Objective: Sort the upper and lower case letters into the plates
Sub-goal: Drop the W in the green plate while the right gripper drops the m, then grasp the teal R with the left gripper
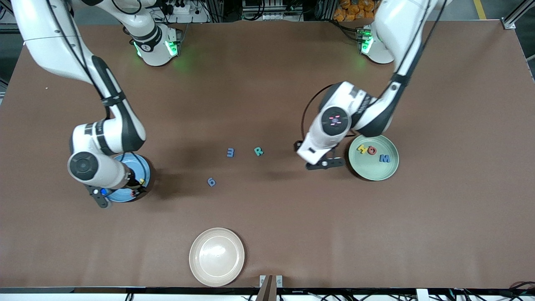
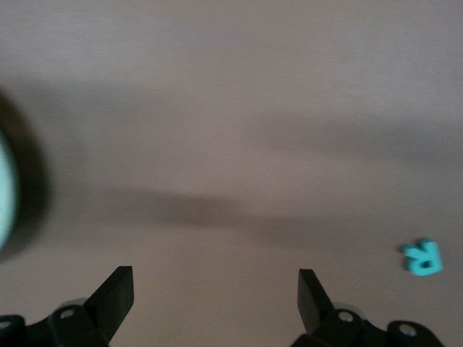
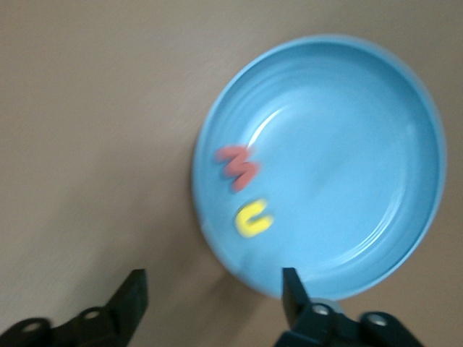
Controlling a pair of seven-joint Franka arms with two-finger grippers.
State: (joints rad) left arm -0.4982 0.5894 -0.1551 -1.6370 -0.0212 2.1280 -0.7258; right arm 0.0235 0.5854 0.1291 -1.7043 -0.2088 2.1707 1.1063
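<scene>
The blue plate (image 1: 141,164) lies toward the right arm's end of the table, partly hidden by that arm. It holds a red m (image 3: 239,167) and a yellow u (image 3: 253,219). My right gripper (image 1: 121,193) hangs open and empty over the plate's edge (image 3: 213,278). The mint green plate (image 1: 373,173) holds a yellow H (image 1: 362,148), a red Q (image 1: 372,150) and a blue M (image 1: 384,158). My left gripper (image 1: 324,164) is open and empty over bare table beside that plate (image 2: 215,278). A blue m (image 1: 230,152), a teal R (image 1: 258,151) and a blue g (image 1: 211,182) lie on the table between the plates.
A cream-beige plate (image 1: 216,256) lies empty near the table's front edge. The teal R also shows in the left wrist view (image 2: 422,256), and the mint plate's rim (image 2: 3,189) at that view's edge.
</scene>
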